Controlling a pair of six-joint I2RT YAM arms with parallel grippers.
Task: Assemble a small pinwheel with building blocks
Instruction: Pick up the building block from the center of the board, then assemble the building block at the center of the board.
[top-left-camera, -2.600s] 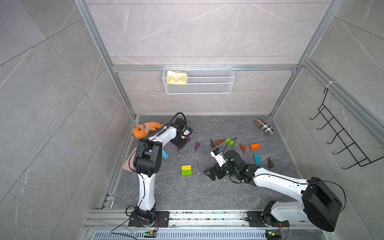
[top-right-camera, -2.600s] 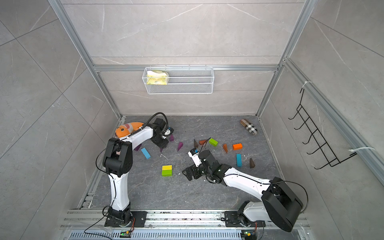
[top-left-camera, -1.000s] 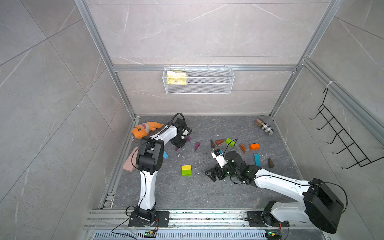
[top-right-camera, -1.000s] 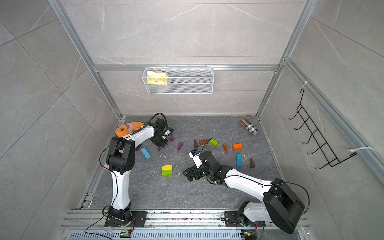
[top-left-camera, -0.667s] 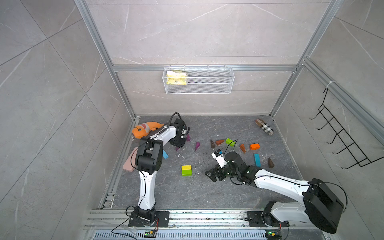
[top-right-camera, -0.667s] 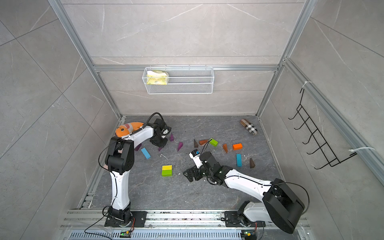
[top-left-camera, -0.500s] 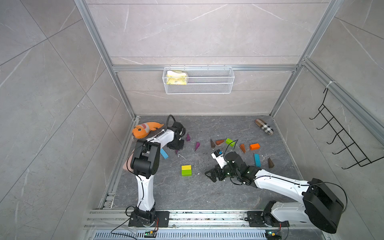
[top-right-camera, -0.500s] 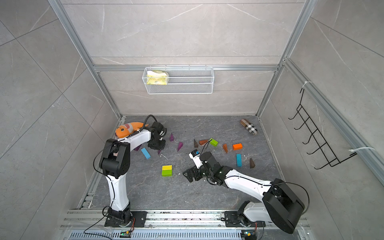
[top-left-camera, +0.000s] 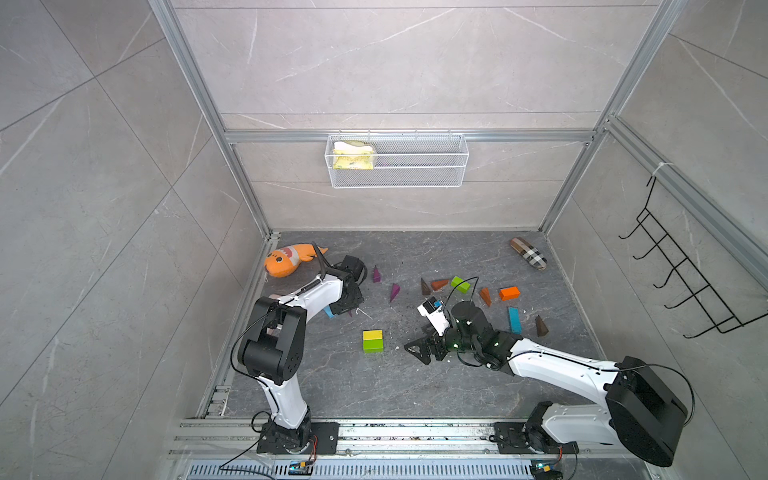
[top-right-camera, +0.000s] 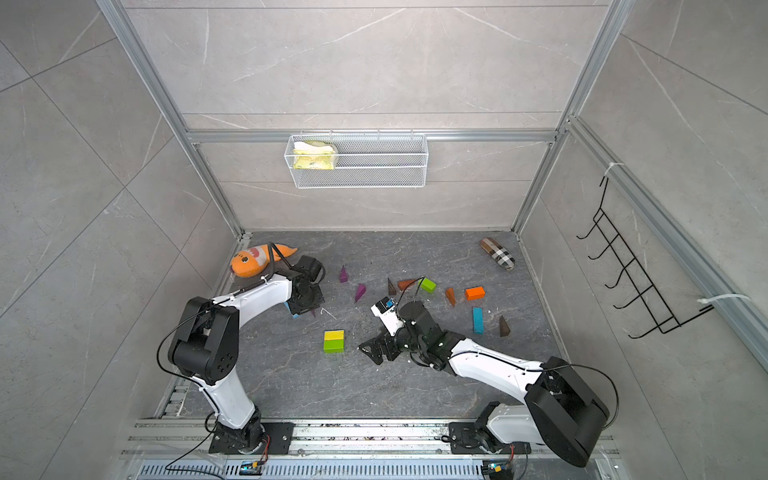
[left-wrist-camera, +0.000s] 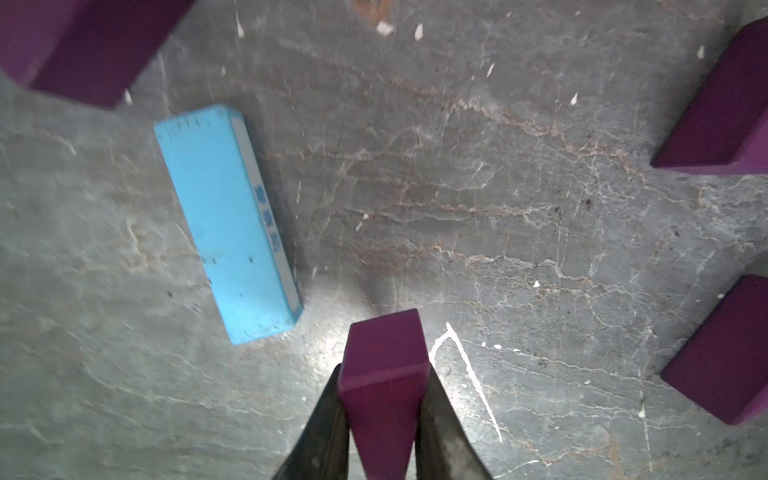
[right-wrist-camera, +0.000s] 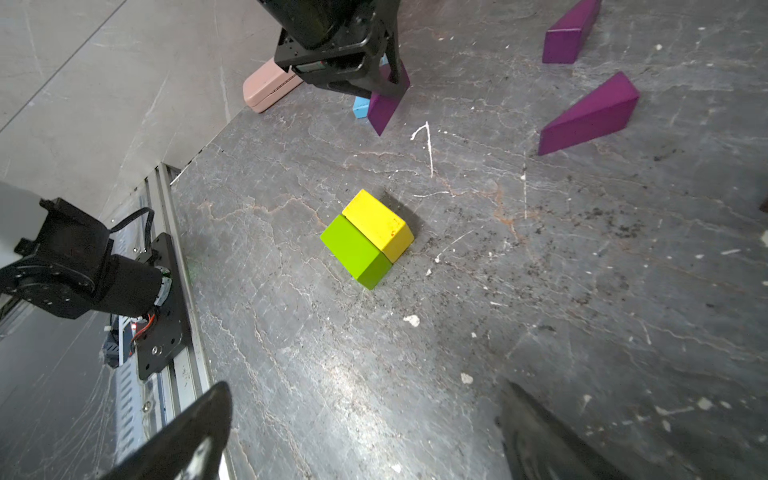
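Now that a purple wedge (left-wrist-camera: 382, 345) has been pinched in the left pincer (left-wrist-camera: 381, 399) and raised beside the light-blue bar (left-wrist-camera: 226, 220), seemingly off the table (left-wrist-camera: 519, 257), a blade is judged ready for the yellow-and-green brick pair (right-wrist-camera: 368, 237), near which the right pincer (right-wrist-camera: 365, 399) is held spread.

Pale grey marble-look tiled walls (top-left-camera: 415, 62) enclose a dark grey veined stone table (top-left-camera: 374, 386), framed by aluminium posts (top-left-camera: 210, 120). A white wire mesh basket (top-left-camera: 419, 170) hangs on the back wall, a black wire hook rack (top-left-camera: 681, 276) on a side wall.
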